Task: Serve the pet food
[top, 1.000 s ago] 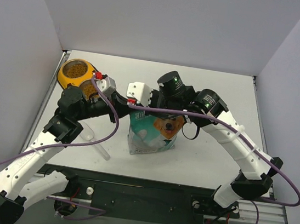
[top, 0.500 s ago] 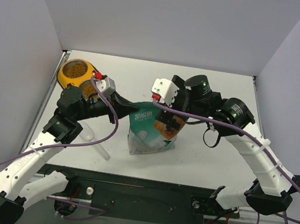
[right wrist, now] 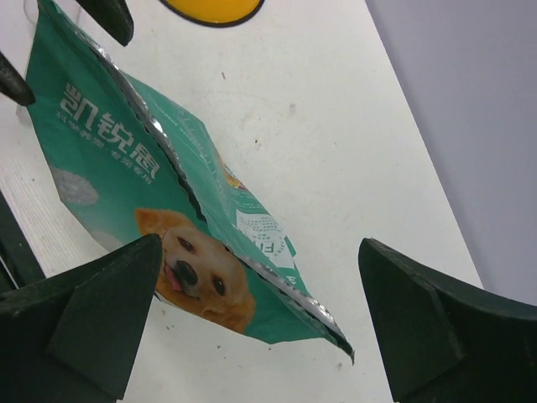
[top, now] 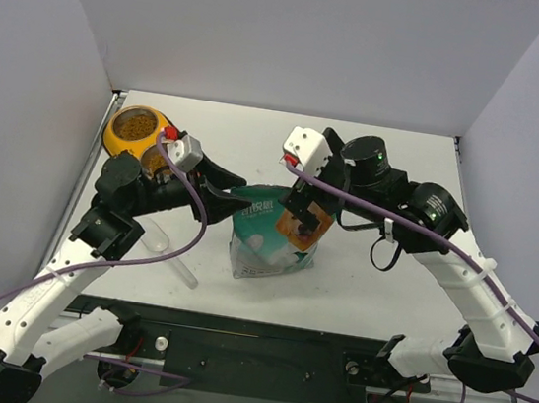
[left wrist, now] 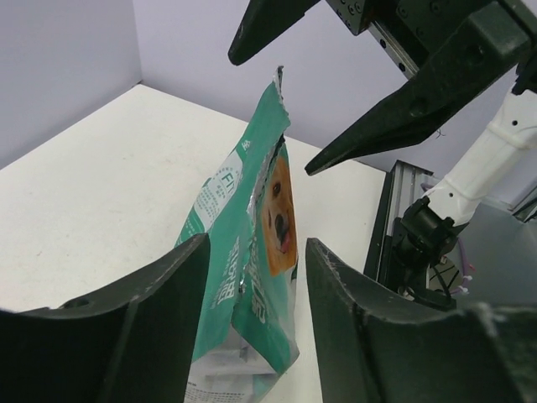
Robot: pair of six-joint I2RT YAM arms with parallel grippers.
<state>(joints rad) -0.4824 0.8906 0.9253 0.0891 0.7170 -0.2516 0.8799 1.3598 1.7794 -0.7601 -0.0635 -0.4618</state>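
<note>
The teal-and-white pouch with the dog's face stands upright mid-table, its top pressed shut. Brown pet food fills the far steel bowl of the yellow feeder at the back left; the nearer bowl is partly hidden by my left arm. My left gripper is open just left of the pouch's top, with the pouch seen between its fingers but untouched. My right gripper is open wide above the pouch's right side, holding nothing.
A clear plastic scoop lies on the table left of the pouch, under my left arm. The feeder's yellow edge shows at the top of the right wrist view. White walls close in the table on three sides.
Both grippers opened and let go of the pouch's top. The right gripper drew back to the right, the left one rose slightly. The pouch stays standing.
</note>
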